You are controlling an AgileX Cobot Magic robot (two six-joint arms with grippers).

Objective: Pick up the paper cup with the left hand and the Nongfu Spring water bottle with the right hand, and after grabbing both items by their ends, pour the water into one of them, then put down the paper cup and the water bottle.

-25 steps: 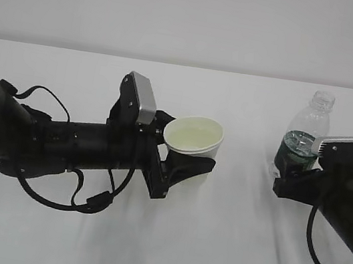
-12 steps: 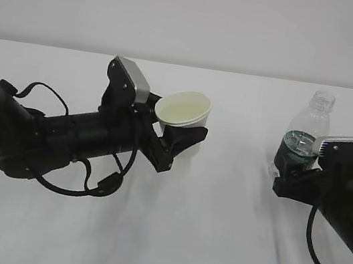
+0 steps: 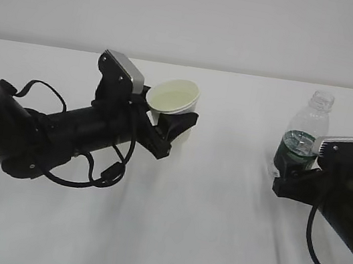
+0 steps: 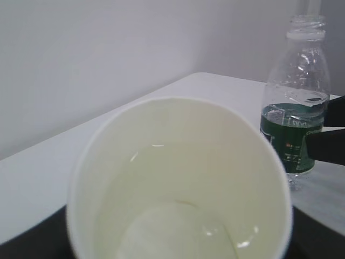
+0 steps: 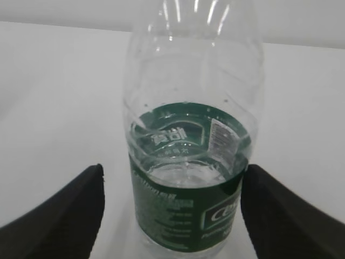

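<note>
The paper cup (image 3: 174, 98), holding water, is being gripped by the left tool (image 3: 176, 126) and tilted, while the Nongfu Spring water bottle (image 3: 303, 136) is being flanked, untouched, by the wide right tool (image 3: 289, 173) near the tabletop's (image 3: 214, 233) right edge.

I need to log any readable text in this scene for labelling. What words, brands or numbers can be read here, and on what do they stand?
Bottle, green label: pale lettering starting "C", only partly visible; the rest of the word is unreadable.
Same label, white panel and small print: too small and blurred to read.
Paper cup: no print visible.
Nothing else carries readable text.
</note>
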